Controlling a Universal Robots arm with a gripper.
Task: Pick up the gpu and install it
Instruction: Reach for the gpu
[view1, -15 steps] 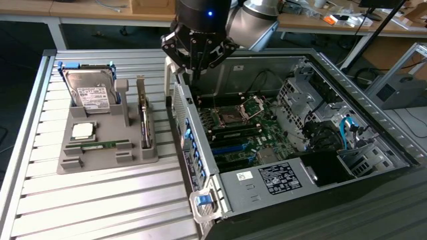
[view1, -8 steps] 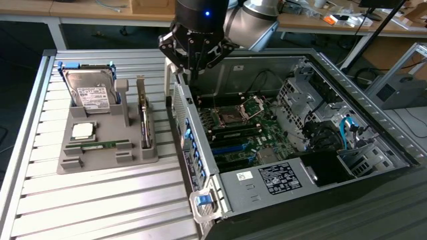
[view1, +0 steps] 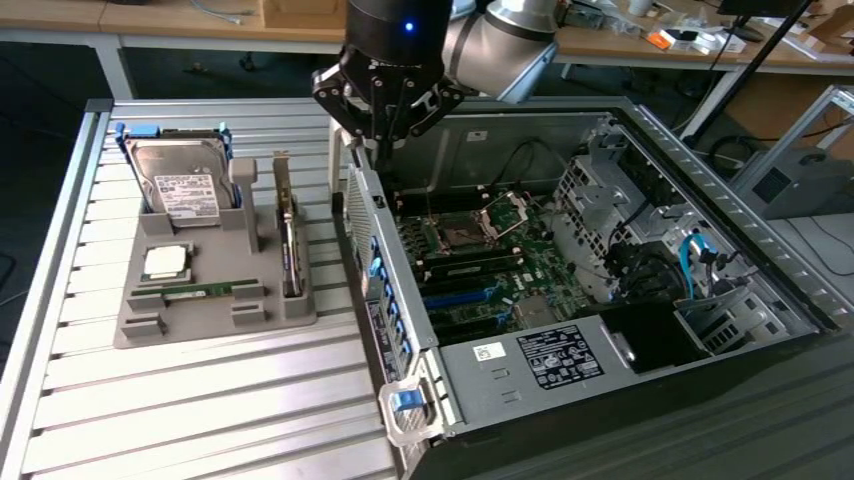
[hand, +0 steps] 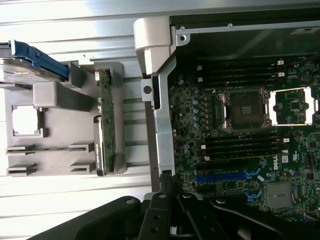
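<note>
The gpu (view1: 287, 238) stands on its edge in a slot at the side of the grey holder (view1: 140, 325) nearest the computer, its silver bracket end toward the back. From the wrist it appears as a thin green-brown strip (hand: 106, 131). My gripper (view1: 380, 152) hangs above the near wall of the open computer case (view1: 400, 330), to the exterior view's right of the gpu and well above it. Its fingers (hand: 167, 202) are shut together with nothing between them.
The holder also carries a hard drive (view1: 180, 180), a processor chip (view1: 167, 262) and a RAM stick (view1: 200, 291). Inside the case lies the motherboard (view1: 481, 260) with an open socket (hand: 245, 109) and a blue slot (hand: 225, 176). Slatted metal table (view1: 200, 410) lies in front.
</note>
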